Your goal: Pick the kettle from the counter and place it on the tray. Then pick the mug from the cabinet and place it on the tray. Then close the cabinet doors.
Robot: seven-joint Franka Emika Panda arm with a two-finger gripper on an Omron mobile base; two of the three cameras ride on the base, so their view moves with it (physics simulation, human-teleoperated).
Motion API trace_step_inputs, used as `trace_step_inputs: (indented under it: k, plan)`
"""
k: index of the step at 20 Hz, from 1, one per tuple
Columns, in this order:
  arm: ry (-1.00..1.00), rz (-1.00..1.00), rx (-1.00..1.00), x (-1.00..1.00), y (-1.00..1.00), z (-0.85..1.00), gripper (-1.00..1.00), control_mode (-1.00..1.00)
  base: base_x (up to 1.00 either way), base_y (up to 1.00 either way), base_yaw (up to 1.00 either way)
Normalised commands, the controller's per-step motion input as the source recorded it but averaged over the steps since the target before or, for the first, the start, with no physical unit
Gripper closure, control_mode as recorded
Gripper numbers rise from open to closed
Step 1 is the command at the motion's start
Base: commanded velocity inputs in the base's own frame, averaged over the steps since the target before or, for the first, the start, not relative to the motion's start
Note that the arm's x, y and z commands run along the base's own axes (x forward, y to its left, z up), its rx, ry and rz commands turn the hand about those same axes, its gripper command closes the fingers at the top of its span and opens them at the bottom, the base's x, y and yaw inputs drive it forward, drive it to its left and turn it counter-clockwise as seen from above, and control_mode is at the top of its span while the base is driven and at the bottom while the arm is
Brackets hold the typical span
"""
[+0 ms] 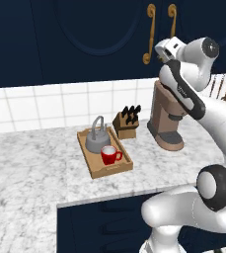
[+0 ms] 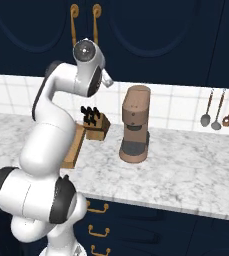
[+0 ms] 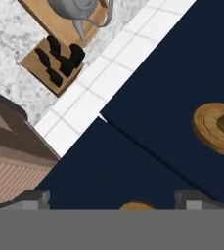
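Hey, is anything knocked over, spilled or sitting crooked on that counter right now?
Nothing stands out. The kettle and the mug both stand upright inside the tray, the cabinet doors look shut, and the knife block and coffee machine stand upright on the counter. No spill is visible.

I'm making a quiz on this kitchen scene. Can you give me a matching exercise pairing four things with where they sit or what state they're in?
Things:
1. kettle
2. mug
3. knife block
4. cabinet doors

Places or states:
A. on the counter, beside the tray's far right corner
B. closed
C. far end of the tray
D. near end of the tray

Pairs: 1-C, 2-D, 3-A, 4-B
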Motion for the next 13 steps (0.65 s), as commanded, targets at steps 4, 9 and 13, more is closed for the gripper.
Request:
trace_step_inputs:
  k: [4, 9, 13]
  plan:
    - [0.12, -0.02, -0.18, 0.63, 0.0, -0.46, -1.0, -1.0, 0.0, 0.0, 0.0]
    - [0.07, -0.01, -0.16, 0.48, 0.0, -0.49, -1.0, -1.0, 0.0, 0.0, 0.0]
    - [0.01, -0.01, -0.1, 0.33, 0.01, -0.32, -1.0, -1.0, 0.0, 0.0, 0.0]
